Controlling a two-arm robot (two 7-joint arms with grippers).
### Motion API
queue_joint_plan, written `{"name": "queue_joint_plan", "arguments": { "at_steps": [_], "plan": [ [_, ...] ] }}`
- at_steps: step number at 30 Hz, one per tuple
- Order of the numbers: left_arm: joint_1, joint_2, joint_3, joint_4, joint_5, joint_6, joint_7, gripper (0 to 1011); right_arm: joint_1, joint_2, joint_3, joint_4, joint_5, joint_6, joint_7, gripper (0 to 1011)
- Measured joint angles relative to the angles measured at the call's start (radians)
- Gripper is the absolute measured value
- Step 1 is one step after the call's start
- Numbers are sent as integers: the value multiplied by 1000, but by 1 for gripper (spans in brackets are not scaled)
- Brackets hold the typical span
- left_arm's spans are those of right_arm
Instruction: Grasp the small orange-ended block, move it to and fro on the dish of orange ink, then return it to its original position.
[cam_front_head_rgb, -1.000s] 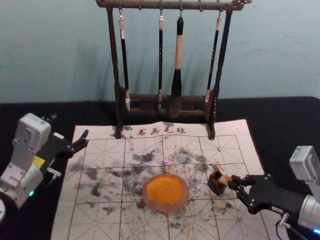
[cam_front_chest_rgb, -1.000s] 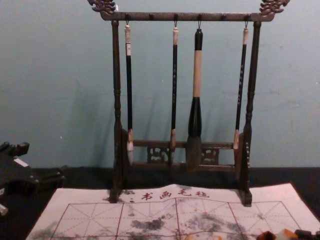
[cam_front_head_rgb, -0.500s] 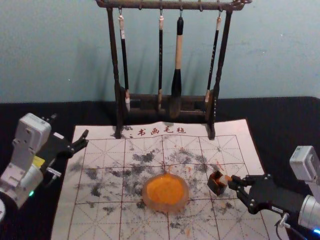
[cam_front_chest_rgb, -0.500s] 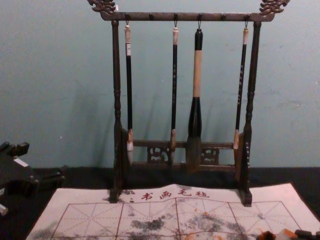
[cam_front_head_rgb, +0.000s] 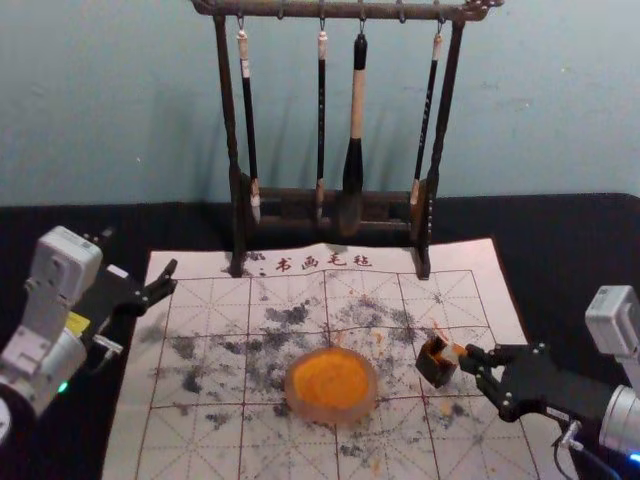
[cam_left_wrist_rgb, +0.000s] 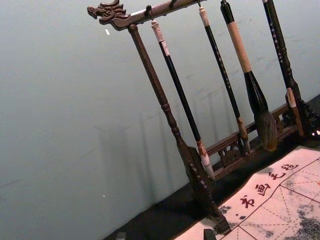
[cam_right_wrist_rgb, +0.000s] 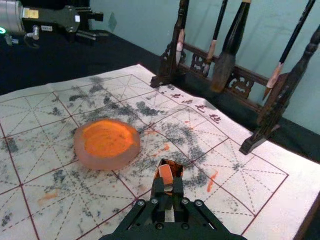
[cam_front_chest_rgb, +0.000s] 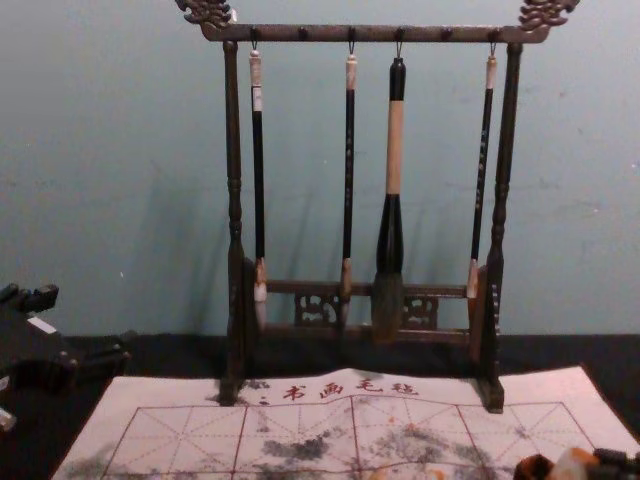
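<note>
You are holding the orange-ended block toward the mat's right edge.
The ink dish is sitting mid-mat; your right gripper is pinching the block, fingers nearly together, to the right of the dish. Your left gripper is idling by the far left corner, fingers spread, empty; the brush rack is standing at the far edge.

Can see, upper middle of the head view, a dark wooden rack hung with four brushes; below, a smudged, gridded mat on black cloth; across the top, a bluish wall.
</note>
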Motion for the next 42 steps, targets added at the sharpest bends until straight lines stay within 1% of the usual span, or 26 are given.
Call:
{"name": "queue_joint_plan", "arguments": {
  "at_steps": [12, 17, 20, 21, 23, 27, 33, 36, 39, 42],
  "plan": [
    [0, 0, 0, 0, 0, 0, 0, 1001, -14, 4, 27, -28, 28, 21, -13, 65],
    [0, 0, 0, 0, 0, 0, 0, 1001, -30, 18, 49, -66, 50, 33, -17, 65],
    [0, 0, 0, 0, 0, 0, 0, 1001, -46, 31, 64, -101, 66, 41, -21, 65],
    [0, 0, 0, 0, 0, 0, 0, 1001, -46, 31, 64, -101, 66, 41, -21, 64],
    [0, 0, 0, 0, 0, 0, 0, 1001, -55, 41, 74, -124, 76, 44, -22, 65],
    [0, 0, 0, 0, 0, 0, 0, 1001, -59, 49, 80, -137, 83, 44, -21, 65],
    [0, 0, 0, 0, 0, 0, 0, 1001, -43, 54, 75, -142, 86, 45, -10, 65],
    [0, 0, 0, 0, 0, 0, 0, 1001, -22, 55, 61, -140, 84, 50, 3, 64],
    [0, 0, 0, 0, 0, 0, 0, 1001, 12, 51, 38, -128, 78, 58, 18, 65],
    [0, 0, 0, 0, 0, 0, 0, 1002, 32, 47, 22, -119, 73, 63, 29, 65]
  ]
}}
